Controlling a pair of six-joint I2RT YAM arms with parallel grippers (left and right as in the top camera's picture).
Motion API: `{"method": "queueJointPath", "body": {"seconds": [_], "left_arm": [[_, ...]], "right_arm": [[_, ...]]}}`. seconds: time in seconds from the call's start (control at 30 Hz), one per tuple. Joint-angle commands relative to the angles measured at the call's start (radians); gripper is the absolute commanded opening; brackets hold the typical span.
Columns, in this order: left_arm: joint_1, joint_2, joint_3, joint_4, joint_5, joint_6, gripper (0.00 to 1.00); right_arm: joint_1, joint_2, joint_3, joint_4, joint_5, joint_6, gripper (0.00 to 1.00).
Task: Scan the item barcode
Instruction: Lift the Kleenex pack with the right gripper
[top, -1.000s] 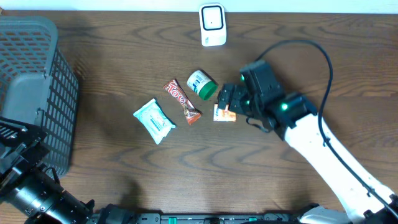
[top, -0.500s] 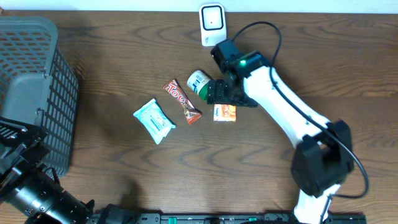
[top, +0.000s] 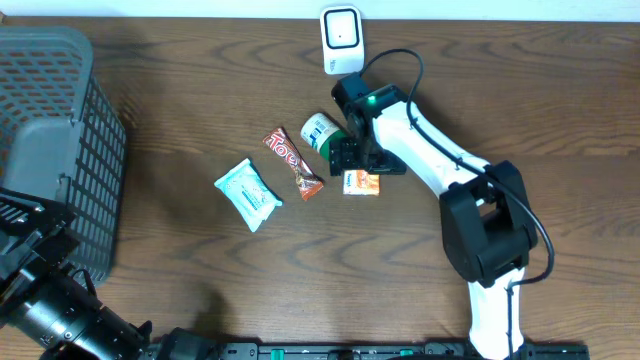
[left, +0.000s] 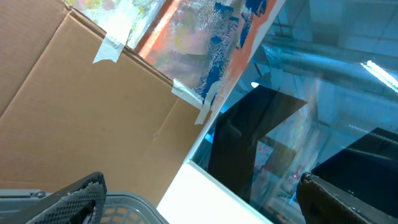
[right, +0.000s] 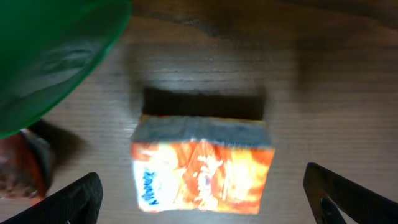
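An orange snack packet (top: 361, 183) lies flat on the brown table, and it fills the lower middle of the right wrist view (right: 202, 174). My right gripper (top: 350, 158) hovers just above its far edge, open, with a finger on each side (right: 204, 202) and nothing held. A green-lidded can (top: 323, 133) lies right beside the gripper (right: 50, 56). The white barcode scanner (top: 342, 40) stands at the table's far edge. My left gripper (left: 199, 202) is open and empty, pointing up at a cardboard wall.
A brown candy bar (top: 293, 162) and a white-and-teal packet (top: 247, 193) lie left of the can. A grey mesh basket (top: 50, 150) stands at the far left, above the left arm (top: 50, 300).
The right arm has turned and come down beside the can and now sits over the orange packet. The items and the left arm have not moved.
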Motion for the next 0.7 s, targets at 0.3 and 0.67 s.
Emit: {"method": "queueJointPath", "body": {"seconds": [0.3, 0.67], "left_arm": [[0.005, -0.011, 0.008, 0.003, -0.002, 0.013, 0.98], [0.005, -0.011, 0.008, 0.003, -0.002, 0.013, 0.98]], "right_arm": [[-0.016, 0.094, 0.019, 0.016, -0.056, -0.071, 0.99], [-0.024, 0.130, 0.020, -0.020, -0.084, -0.072, 0.61]]}}
